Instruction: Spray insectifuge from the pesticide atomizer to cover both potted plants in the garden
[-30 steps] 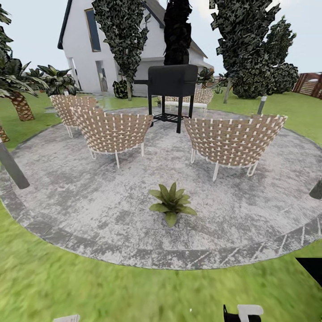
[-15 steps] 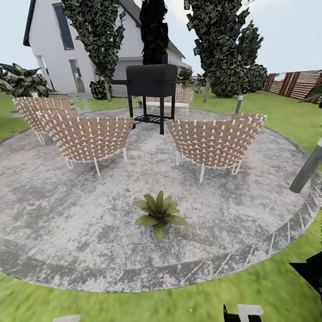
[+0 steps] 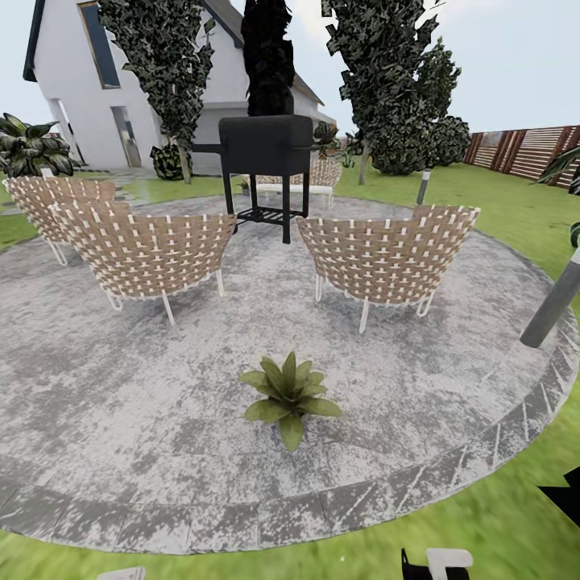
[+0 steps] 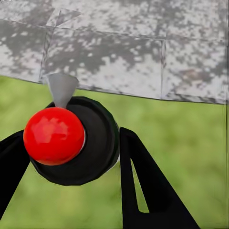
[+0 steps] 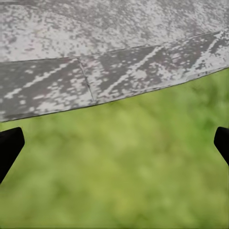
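On mottled grey patio (image 3: 121, 403), leafy green potted plant (image 3: 288, 393) ahead. Left pincer (image 4: 71, 152) grips red-capped black atomizer (image 4: 55, 136); right pincer (image 5: 114, 143) spread, empty. Approach step; next aim nozzle.

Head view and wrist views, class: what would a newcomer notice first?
A small green-leaved potted plant sits alone on the round mottled grey patio, nearer than two woven wicker chairs and a black grill. In the left wrist view, black jaws flank a black atomizer with a red ball top.
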You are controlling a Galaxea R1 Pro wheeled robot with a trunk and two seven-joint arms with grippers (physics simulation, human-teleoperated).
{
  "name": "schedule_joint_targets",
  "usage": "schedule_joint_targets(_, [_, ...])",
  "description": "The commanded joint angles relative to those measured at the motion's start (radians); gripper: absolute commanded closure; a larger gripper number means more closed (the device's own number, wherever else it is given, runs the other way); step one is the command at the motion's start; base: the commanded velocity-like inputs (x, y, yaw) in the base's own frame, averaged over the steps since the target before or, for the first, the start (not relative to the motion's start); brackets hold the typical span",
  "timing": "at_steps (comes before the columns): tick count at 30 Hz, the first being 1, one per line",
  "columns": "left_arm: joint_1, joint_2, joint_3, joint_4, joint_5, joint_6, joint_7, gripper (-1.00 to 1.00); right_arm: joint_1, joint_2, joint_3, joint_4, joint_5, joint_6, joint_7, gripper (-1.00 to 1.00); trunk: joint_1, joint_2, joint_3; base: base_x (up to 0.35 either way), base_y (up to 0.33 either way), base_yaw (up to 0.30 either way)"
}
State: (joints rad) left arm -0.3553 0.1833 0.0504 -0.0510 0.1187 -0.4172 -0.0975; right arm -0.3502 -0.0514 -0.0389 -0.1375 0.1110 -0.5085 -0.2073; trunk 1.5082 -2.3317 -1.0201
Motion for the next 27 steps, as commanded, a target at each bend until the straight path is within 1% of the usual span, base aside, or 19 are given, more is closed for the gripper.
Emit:
schedule_joint_targets(1, [-0.001,-0.001,0.001,0.000,0.008,-0.001,-0.012,1.00,-0.001,0.004,-0.003,0.001,0.011,-0.001,-0.005,-1.00,0.000,0.000,-0.001,0.001,0.001,0.000])
schedule_joint_targets(3, [-0.004,-0.002,-0.001,-0.009,0.004,0.003,-0.020,1.00,0.000,0.014,-0.002,-0.001,0.013,-0.001,-0.004,-1.00,0.000,0.000,-0.001,0.000,0.000,0.000])
schedule_joint_targets(4, [-0.011,-0.004,-0.006,-0.011,-0.007,0.004,-0.023,1.00,0.000,0.017,0.008,-0.004,0.014,-0.001,-0.003,-1.00,0.000,0.000,-0.001,0.000,0.000,0.000])
schedule_joint_targets(7, [-0.019,-0.004,-0.069,-0.015,-0.112,0.010,-0.028,1.00,-0.001,0.020,0.091,-0.050,0.014,0.000,-0.003,-1.00,0.000,0.000,-0.001,0.000,0.000,0.000])
schedule_joint_targets(8, [-0.028,-0.003,-0.094,-0.021,-0.166,0.013,-0.036,1.00,-0.001,0.019,0.144,-0.096,0.014,0.001,-0.003,-1.00,0.000,0.000,-0.001,0.000,0.000,0.000])
schedule_joint_targets(9, [-0.038,-0.003,-0.104,-0.028,-0.197,0.015,-0.048,1.00,-0.001,0.019,0.179,-0.128,0.014,0.001,-0.003,-1.00,0.000,0.000,-0.001,0.000,0.000,0.000])
schedule_joint_targets(10, [-0.056,-0.001,-0.114,-0.037,-0.236,0.015,-0.084,1.00,-0.001,0.019,0.229,-0.171,0.013,0.002,-0.003,-1.00,0.000,0.000,-0.001,0.000,0.000,0.000])
schedule_joint_targets(11, [-0.068,0.002,-0.117,-0.043,-0.258,0.016,-0.123,1.00,-0.001,0.019,0.261,-0.194,0.013,0.003,-0.001,-1.00,0.000,0.000,-0.001,0.000,0.000,0.000])
schedule_joint_targets(12, [-0.087,0.006,-0.121,-0.053,-0.292,0.017,-0.201,1.00,-0.001,0.019,0.307,-0.224,0.014,0.006,0.015,-1.00,0.000,0.000,-0.001,0.000,0.000,0.000])
schedule_joint_targets(13, [-0.114,0.012,-0.124,-0.063,-0.333,0.023,-0.290,1.00,-0.001,0.019,0.350,-0.250,0.015,0.016,0.060,-1.00,0.000,0.000,-0.001,0.000,0.000,0.000])
schedule_joint_targets(14, [-0.136,0.015,-0.125,-0.068,-0.365,0.033,-0.348,1.00,-0.001,0.019,0.373,-0.266,0.015,0.031,0.106,-1.00,0.000,0.000,-0.001,0.000,0.000,0.000])
schedule_joint_targets(15, [-0.158,0.018,-0.126,-0.072,-0.401,0.049,-0.400,1.00,-0.002,0.019,0.388,-0.280,0.016,0.051,0.156,-1.00,0.000,0.000,-0.001,0.000,0.000,0.000])
schedule_joint_targets(16, [-0.190,0.021,-0.126,-0.075,-0.460,0.080,-0.462,1.00,-0.005,0.019,0.402,-0.298,0.016,0.086,0.233,-1.00,0.000,0.000,-0.001,0.000,0.000,0.000])
schedule_joint_targets(18, [-0.226,0.020,-0.125,-0.078,-0.541,0.123,-0.519,1.00,-0.008,0.018,0.410,-0.320,0.016,0.121,0.317,-1.00,0.000,0.000,-0.001,0.000,0.000,0.000])
schedule_joint_targets(19, [-0.248,0.016,-0.125,-0.078,-0.601,0.143,-0.553,1.00,-0.012,0.016,0.414,-0.341,0.018,0.135,0.364,-1.00,0.000,0.000,-0.001,0.000,0.000,0.000])
schedule_joint_targets(20, [-0.268,0.011,-0.124,-0.079,-0.656,0.153,-0.593,1.00,-0.018,0.014,0.416,-0.361,0.034,0.143,0.401,-1.00,0.000,0.000,-0.001,0.000,0.000,0.000])
schedule_joint_targets(21, [-0.280,0.009,-0.123,-0.079,-0.685,0.158,-0.623,1.00,-0.023,0.013,0.417,-0.370,0.056,0.147,0.424,-1.00,0.000,0.000,-0.001,0.000,0.000,0.000])
schedule_joint_targets(23, [-0.291,-0.001,-0.118,-0.091,-0.683,0.147,-0.624,1.00,-0.034,0.025,0.422,-0.372,0.050,0.148,0.419,-1.00,0.000,0.000,-0.001,0.000,0.000,0.000])
schedule_joint_targets(27, [-0.293,-0.001,-0.119,-0.114,-0.685,0.128,-0.626,1.00,-0.043,0.047,0.422,-0.373,0.059,0.148,0.423,-1.00,0.000,0.000,-0.001,0.000,0.000,0.000])
